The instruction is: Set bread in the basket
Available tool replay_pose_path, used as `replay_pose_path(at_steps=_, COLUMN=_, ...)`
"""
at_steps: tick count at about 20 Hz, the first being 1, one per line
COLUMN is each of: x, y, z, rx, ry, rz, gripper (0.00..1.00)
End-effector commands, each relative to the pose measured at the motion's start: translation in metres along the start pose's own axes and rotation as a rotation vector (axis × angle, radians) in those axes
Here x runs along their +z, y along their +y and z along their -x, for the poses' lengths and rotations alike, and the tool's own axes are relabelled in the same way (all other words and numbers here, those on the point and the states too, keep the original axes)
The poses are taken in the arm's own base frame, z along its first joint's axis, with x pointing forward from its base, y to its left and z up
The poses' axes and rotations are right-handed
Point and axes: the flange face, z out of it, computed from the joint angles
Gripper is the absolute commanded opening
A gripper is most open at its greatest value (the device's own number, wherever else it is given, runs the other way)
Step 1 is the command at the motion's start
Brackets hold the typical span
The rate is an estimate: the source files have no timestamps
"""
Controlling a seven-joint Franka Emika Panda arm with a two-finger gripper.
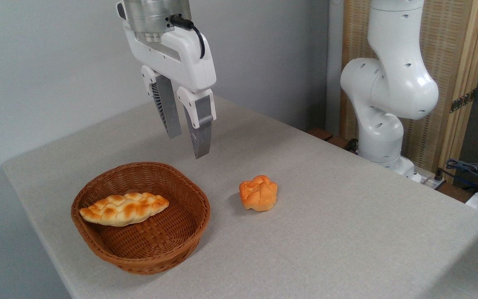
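The bread point(124, 208) lies inside the basket point(181, 189) near the tabletop's left edge, propped on the left wall, so a nudge could tip it out, while the gripper point(187, 145) hangs above, fingers fully parted and empty.

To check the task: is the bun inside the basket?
No, the bun sits on the table, right of the basket, which holds only the bread.
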Motion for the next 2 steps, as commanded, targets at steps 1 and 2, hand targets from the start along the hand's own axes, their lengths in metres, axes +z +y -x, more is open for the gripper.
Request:
replay_pose_path(at_steps=1, x=-0.0059, y=-0.003, z=0.0042, rx=0.001, ry=-0.01, rz=0.005, gripper=1.0)
replay_pose_path(at_steps=2, x=-0.0058, y=-0.0024, z=0.0036, rx=0.004, ry=-0.011, rz=0.005, gripper=1.0)
